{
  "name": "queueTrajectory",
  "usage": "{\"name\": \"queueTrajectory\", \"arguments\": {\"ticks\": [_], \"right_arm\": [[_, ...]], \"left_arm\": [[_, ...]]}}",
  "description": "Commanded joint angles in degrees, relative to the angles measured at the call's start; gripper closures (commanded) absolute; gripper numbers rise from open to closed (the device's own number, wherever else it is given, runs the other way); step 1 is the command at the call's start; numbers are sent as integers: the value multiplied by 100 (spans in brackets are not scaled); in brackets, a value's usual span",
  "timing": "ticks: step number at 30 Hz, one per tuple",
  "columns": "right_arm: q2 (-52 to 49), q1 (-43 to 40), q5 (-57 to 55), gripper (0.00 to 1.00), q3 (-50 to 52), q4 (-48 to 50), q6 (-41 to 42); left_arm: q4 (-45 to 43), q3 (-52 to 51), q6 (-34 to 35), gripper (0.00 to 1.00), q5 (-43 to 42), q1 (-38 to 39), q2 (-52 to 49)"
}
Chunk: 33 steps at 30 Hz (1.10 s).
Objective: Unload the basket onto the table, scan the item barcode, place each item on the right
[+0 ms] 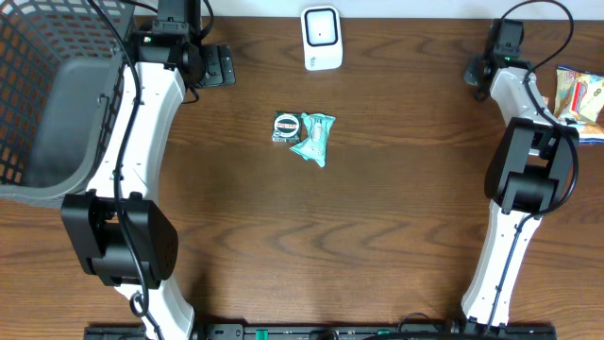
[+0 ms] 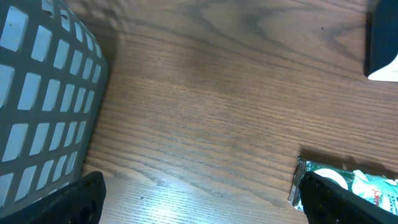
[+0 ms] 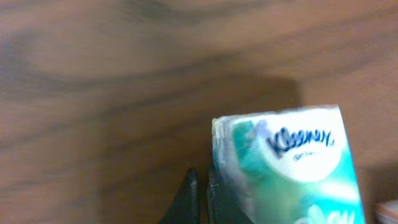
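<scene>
Looking through the right wrist view, you see a Kleenex pack [image 3: 292,162] just beside the right gripper [image 3: 200,196], fingers together — overhead misses it. Your left gripper [image 1: 225,66] is spread wide; teal packet [image 1: 313,139] mid-frame overhead, bare table [image 1: 377,236] around.

This looks like a mock shop checkout built in a robotics lab. A grey plastic mesh shopping basket [image 1: 38,57] sits at one end of the dark wood-grain surface [image 1: 377,236], and a white upright barcode scanner [image 1: 321,38] stands at its far edge. Packaged retail goods lie about: a teal crinkled plastic packet [image 1: 313,139], colourful snack packets [image 1: 580,94] and a white-and-teal Kleenex tissue pack [image 3: 292,162]. Two white-and-black robot arms flank the surface, the left arm [image 1: 151,104] by the basket and the right arm [image 1: 514,94] by the snacks.
</scene>
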State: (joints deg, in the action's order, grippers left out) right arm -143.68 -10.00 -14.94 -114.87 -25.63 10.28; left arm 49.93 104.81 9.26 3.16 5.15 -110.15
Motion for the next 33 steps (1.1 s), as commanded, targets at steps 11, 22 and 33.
{"name": "queueTrajectory", "arguments": {"ticks": [11,22,33], "right_arm": [[584,-28,-1215,98,22,-769,42],[1635,389,2765,91,22,-2398,39],[1602,1615,4572,59,35,-3995,39]], "left_arm": [[20,72,92,2,52,0,118],[20,72,92,2,52,0,118],[20,72,92,2,52,0,118]]}}
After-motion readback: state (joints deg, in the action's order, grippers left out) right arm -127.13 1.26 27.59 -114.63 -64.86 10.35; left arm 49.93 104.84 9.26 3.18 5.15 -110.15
